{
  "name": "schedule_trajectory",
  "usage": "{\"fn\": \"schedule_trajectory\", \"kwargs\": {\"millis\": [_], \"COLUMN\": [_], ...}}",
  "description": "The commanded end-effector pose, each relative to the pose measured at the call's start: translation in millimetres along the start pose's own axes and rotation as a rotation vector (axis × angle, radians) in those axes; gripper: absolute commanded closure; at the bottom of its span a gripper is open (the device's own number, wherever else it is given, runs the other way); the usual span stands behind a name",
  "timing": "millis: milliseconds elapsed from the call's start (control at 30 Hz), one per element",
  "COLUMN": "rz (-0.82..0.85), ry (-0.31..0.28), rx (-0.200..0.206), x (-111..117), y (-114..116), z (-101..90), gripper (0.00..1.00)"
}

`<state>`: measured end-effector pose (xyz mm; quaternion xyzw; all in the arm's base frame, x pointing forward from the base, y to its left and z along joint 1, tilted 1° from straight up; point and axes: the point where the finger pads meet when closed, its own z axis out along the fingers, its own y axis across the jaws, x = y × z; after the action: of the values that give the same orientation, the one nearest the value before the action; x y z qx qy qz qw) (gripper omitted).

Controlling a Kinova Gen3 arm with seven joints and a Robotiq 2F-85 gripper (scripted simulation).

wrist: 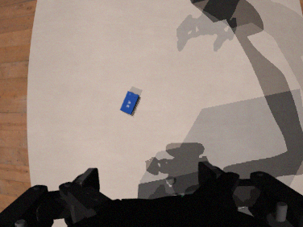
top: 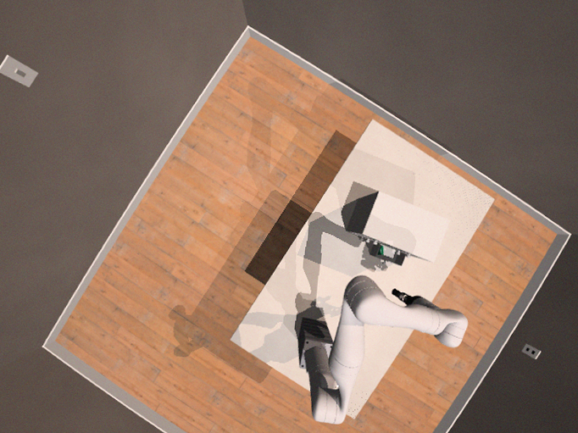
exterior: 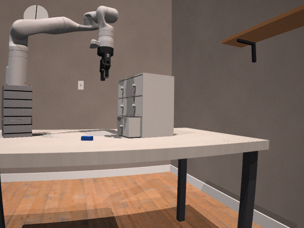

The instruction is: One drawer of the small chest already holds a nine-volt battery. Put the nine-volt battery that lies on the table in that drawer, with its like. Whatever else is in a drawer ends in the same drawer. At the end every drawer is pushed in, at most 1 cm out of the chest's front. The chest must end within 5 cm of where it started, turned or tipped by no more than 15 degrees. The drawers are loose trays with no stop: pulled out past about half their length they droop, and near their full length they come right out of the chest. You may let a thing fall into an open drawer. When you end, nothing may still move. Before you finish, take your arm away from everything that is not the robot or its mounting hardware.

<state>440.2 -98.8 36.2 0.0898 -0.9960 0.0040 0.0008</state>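
The blue nine-volt battery [exterior: 87, 138] [wrist: 130, 103] lies flat on the table, in front of the chest. I cannot make it out in the top view. My gripper [top: 399, 294] [exterior: 104, 77] [wrist: 148, 176] points down, open and empty, high above the table and short of the chest's front. The light grey chest [top: 407, 223] [exterior: 158, 105] stands upright. One bottom drawer [top: 393, 260] [exterior: 134, 127] is pulled partly out. A green thing [top: 381, 250] and something pale show inside it; neither is clear enough to name. The upper drawers look pushed in.
The pale table [top: 466, 207] [exterior: 221, 141] [wrist: 72, 60] carries the chest and the arm's grey base [top: 316, 335] [exterior: 17, 110]. Small knobs stick out from the drawer fronts. A wooden shelf [exterior: 265, 28] hangs on the wall at the right. Arm shadows cross the table.
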Motion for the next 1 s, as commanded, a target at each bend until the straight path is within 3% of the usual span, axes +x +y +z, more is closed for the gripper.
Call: {"fn": "schedule_trajectory", "kwargs": {"millis": [0,967], "rz": [-0.014,-0.122], "ry": [-0.004,-0.005], "rx": [0.0,0.002], "x": [-0.1,4.5], "y": [0.1,-0.5], "z": [-2.0,-6.6], "gripper": [0.0,0.0]}}
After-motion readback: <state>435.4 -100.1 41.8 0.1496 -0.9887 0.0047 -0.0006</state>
